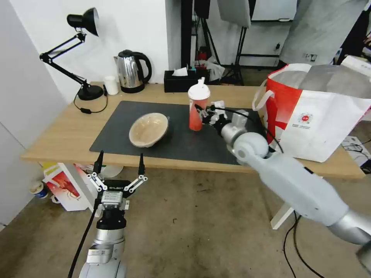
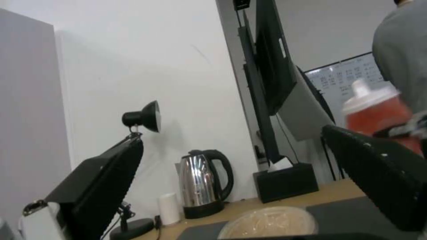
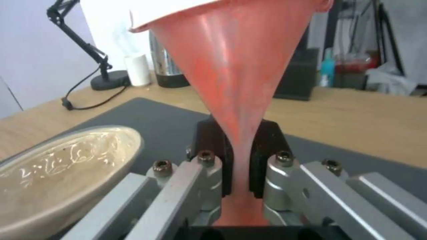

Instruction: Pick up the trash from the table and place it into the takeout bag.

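- I read the right gripper point(image 1: 204, 112) at the centre of the dark mat point(image 1: 116, 135); its black fingers point(image 3: 213, 146) are clamped tight on the red drink cup point(image 1: 196, 110), pinching the wall inward; the cup stands upright with its white lid on, base at or just above the mat, contact I cannot confirm.
- I hold the left gripper point(image 1: 119, 164) off the table point(image 1: 58, 135), in front of its near edge at about 7 o'clock from the cup; fingers spread wide, nothing between them.
- Tan paper bowl point(image 1: 148, 129) on the mat, at 9 o'clock from the cup, near but apart from it; tilted, its opening facing me.
- Takeout bag point(image 1: 320, 116) stands open at the table's right end, at 3 o'clock from the cup, well apart; red side panel toward the cup, silver lining showing at the mouth.
- Far edge of the table, 10 to 12 o'clock from the cup: desk lamp point(image 1: 83, 50), small white cup point(image 1: 111, 85), kettle point(image 1: 131, 71), black tissue box point(image 1: 178, 80).
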Tool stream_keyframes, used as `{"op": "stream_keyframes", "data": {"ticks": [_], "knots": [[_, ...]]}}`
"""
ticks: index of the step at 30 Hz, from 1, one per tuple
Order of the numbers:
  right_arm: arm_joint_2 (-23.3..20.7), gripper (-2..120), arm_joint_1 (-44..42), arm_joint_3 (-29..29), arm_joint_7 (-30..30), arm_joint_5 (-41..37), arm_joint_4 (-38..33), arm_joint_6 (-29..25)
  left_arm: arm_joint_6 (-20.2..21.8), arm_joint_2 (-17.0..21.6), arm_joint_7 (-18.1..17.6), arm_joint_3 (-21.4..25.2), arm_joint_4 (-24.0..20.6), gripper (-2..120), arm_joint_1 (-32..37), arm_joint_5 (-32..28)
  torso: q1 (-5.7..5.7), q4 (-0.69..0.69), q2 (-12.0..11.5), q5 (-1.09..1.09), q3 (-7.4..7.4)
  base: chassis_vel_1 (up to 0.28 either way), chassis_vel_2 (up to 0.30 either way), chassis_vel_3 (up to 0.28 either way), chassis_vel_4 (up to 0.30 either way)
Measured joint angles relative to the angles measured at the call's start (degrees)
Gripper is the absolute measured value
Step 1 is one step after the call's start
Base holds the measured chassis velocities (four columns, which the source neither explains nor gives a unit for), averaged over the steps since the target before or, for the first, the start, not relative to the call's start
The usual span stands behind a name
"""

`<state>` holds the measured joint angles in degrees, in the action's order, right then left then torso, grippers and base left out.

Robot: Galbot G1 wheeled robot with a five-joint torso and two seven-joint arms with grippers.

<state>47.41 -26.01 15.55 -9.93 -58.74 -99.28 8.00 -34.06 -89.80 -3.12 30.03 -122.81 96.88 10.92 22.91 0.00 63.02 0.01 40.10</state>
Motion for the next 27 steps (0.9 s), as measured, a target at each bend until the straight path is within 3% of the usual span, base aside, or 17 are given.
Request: {"op": "stream_keyframes", "data": {"ticks": [2, 3, 6, 7, 11, 20, 27], "knots": [[-4.43, 5, -2.67, -2.24, -0.22, -0.81, -4.7, 0.03, 0.08, 0.34, -0.01, 0.11, 0.19, 100, -0.22, -0.46, 0.0, -0.02, 0.0, -0.03, 0.0, 0.0, 0.0, 0.0, 0.0], [-4.43, 5, -2.67, -2.24, -0.22, -0.81, -4.7, 0.03, 0.08, 0.34, -0.01, 0.11, 0.19, 100, -0.22, -0.46, 0.0, -0.02, 0.0, -0.03, 0.0, 0.0, 0.0, 0.0, 0.0], [-10.29, 5, -10.47, -9.88, -0.49, -1.57, -12.23, -0.31, 0.11, 1.1, 0.0, 0.17, 0.96, 100, -0.79, -1.15, 0.0, 0.01, 0.0, -0.02, 0.0, 0.0, 0.0, 0.0, 0.0], [-10.29, 5, -10.47, -9.88, -0.49, -1.57, -12.23, -0.31, 0.11, 1.1, 0.0, 0.17, 0.96, 100, -0.79, -1.15, 0.0, 0.01, 0.0, -0.02, 0.0, 0.0, 0.0, 0.0, 0.0], [-17.27, 5, -25.98, -25.31, 0.11, -2.64, -23.05, -1.39, 0.2, 1.83, -0.01, -0.43, 2.2, 100, -1.95, -1.54, 0.0, -0.03, 0.02, -0.02, -0.01, 0.0, 0.0, 0.0, 0.0], [-21.18, 5, -35.18, -33.18, -0.25, -3.78, -29.57, -3.21, 0.4, 1.89, 0.01, -1.76, 3.64, 100, -3.17, -1.39, 0.0, 0.0, 0.02, 0.0, -0.01, 0.0, 0.0, 0.0, 0.0], [-21.84, 5, -35.68, -35.26, -3.9, -4.34, -33.0, -3.62, 0.54, 1.68, 0.02, -3.33, 4.68, 100, -4.05, -1.05, 0.01, 0.0, 0.02, 0.0, 0.0, 0.0, 0.0, 0.0, 0.0]]}}
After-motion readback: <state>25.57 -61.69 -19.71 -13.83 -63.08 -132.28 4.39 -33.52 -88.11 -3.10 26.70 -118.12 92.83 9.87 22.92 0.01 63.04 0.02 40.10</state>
